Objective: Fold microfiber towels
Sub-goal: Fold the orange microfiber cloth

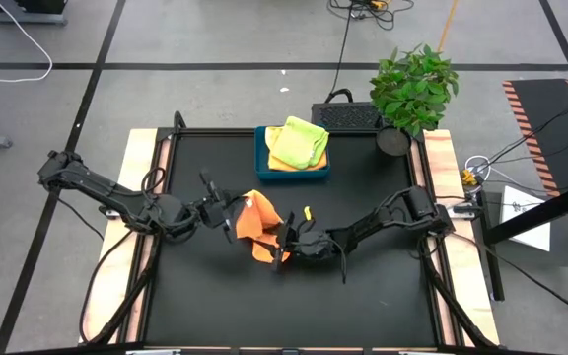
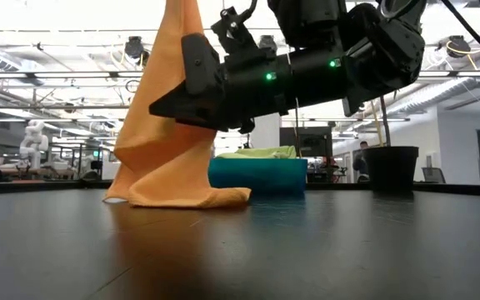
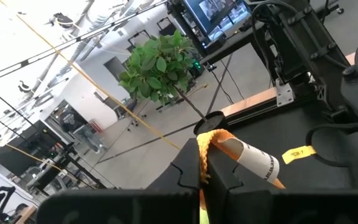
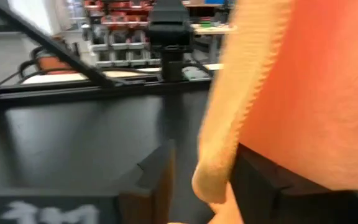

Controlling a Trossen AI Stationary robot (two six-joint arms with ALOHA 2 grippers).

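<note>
A soft orange microfiber towel (image 1: 254,223) hangs lifted at the middle of the black matte surface (image 1: 363,296), its lower folds resting there. The left gripper (image 1: 227,213) has its fingers (image 3: 222,168) clamped on an upper edge; the right gripper (image 1: 284,242) appears still open around the cloth's edge, though that close view is blurred. Behind, a rigid blue rectangular tray (image 1: 261,158) holds folded lime green and yellow towels (image 1: 299,142). A potted green plant (image 1: 414,87) stands at the far right corner. Beyond lies an open workshop with ceiling rails.

Overhead view straight down, low view table-level, both sharing blue tray (image 1: 292,170).
</note>
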